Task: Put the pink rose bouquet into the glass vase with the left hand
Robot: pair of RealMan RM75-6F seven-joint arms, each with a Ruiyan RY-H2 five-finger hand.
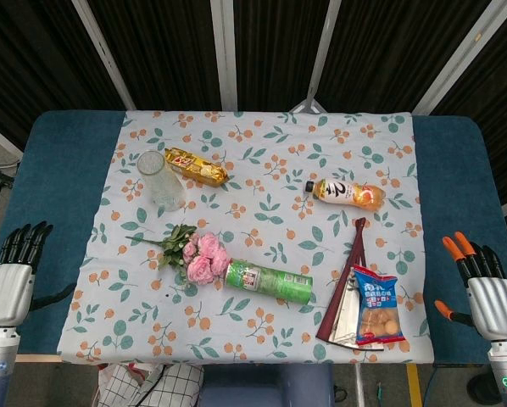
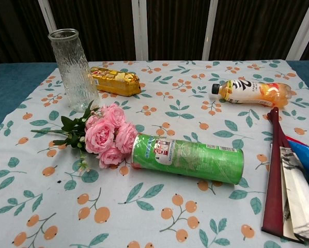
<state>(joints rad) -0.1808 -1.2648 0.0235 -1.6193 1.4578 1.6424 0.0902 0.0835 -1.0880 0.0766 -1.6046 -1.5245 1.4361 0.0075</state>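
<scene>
Both hands hover at the near corners of the tabletop [image 1: 67, 195], holding nothing: the left hand [image 1: 14, 275] and the right hand [image 1: 487, 288] each have their fingers spread apart. Lying on the floral cloth [image 2: 159, 217], the pink rose bouquet [image 2: 105, 135] has its blooms touching the end of a green can [image 2: 188, 157]. Behind the bouquet, the glass vase [image 2: 72, 70] stands upright, just beside a yellow snack pack [image 2: 114, 81].

Pink rose bouquet [image 1: 201, 256] lying flat, touching green can [image 1: 269, 282]; glass vase [image 1: 158, 181] upright.
</scene>
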